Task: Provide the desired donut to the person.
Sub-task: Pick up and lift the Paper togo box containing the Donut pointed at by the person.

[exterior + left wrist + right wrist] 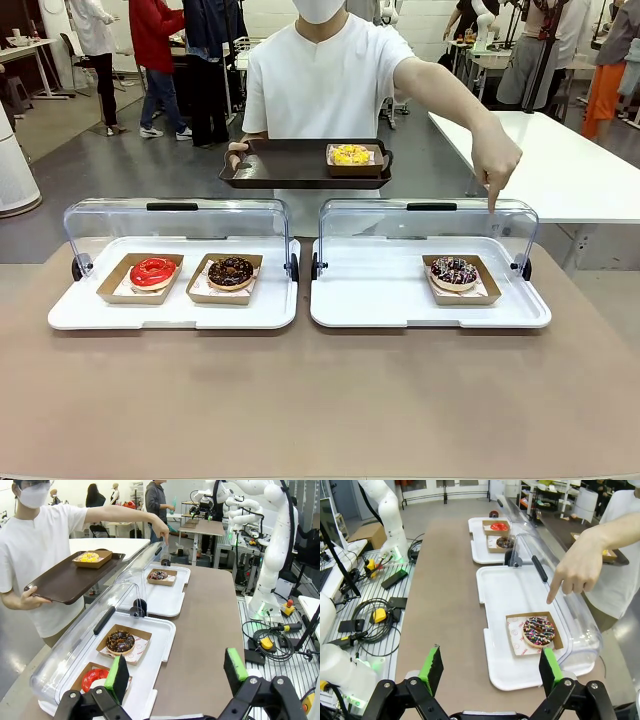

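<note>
Both grippers are held well above the tan table [320, 400]. The right gripper [490, 669] has its green pads spread wide and holds nothing; the left gripper [176, 672] is likewise apart and empty. Judging by the pointing, the wanted item is the chocolate-iced ring donut with coloured sprinkles [454, 271], in its brown card tray [485, 292] at the right of the right-hand white plastic tray [430, 318]. Use your right arm and approach from the near side. Pinch the card rim, not the icing. Keep clear of the raised clear lid [430, 218] and the person's pointing hand [497, 160] just beyond. Farther off, the dark brown serving tray [285, 165] looks like the drop point.
</note>
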Motion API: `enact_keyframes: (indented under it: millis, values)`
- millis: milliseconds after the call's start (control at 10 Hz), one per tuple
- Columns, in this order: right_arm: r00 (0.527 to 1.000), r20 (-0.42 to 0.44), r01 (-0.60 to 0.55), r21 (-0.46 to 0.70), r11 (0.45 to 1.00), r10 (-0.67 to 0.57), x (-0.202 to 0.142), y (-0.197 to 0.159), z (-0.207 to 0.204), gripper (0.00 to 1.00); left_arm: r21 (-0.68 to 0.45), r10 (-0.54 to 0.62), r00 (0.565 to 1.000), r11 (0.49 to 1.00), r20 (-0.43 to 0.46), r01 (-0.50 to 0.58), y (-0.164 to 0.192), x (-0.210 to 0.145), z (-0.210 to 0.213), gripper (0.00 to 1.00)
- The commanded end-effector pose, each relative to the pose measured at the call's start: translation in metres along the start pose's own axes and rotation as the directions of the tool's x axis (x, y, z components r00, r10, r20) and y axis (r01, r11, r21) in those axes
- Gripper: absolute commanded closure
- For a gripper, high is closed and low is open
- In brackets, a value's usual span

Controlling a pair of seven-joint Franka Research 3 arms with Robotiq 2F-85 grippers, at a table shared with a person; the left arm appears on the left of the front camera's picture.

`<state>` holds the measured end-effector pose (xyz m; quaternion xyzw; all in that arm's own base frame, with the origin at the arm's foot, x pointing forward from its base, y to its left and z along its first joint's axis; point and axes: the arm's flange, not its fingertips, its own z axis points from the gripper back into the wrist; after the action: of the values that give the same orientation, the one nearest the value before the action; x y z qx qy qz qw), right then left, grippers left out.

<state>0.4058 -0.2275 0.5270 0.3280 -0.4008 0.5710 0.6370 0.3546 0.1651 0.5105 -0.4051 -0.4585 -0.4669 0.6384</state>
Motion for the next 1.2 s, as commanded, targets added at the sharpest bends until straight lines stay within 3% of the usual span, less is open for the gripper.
enact_keyframes:
  millis: [0,1100]
  values:
    - [1.000,0.002,0.000,-0.002,1.000,0.000,-0.0005,0.0000,0.0005,0.00,-0.002,-0.005,1.000,1.000,0.007,0.005,-0.0015,0.0012,0.0014,0.00]
    - [1.000,0.002,0.000,-0.002,1.000,0.000,-0.0005,0.0000,0.0005,0.00,-0.002,-0.005,1.000,1.000,0.007,0.005,-0.0015,0.0012,0.0014,0.00]
